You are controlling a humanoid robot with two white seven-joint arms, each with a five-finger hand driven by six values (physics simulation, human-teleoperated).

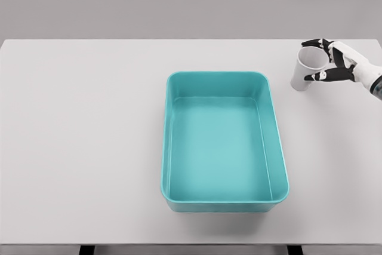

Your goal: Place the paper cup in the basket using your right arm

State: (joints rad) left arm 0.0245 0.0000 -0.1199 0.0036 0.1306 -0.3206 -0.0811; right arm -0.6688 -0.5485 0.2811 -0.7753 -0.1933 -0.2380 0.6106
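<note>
Right hand [335,64]: white shell with black joints, enters from the right edge, fingers curled around the paper cup; forearm cut off by the frame.
Paper cup [307,68]: plain white, tapered, tilted with its open mouth up toward the hand, at the counter's far right, well apart from the basket.
Basket [224,85]: teal, smooth plastic look, rectangular with rounded corners, nothing inside, mid-counter.
Counter [83,147]: flat, matte pale grey.
Room: plain grey wall behind.
Hard to tell: whether the cup's base touches the counter.
</note>
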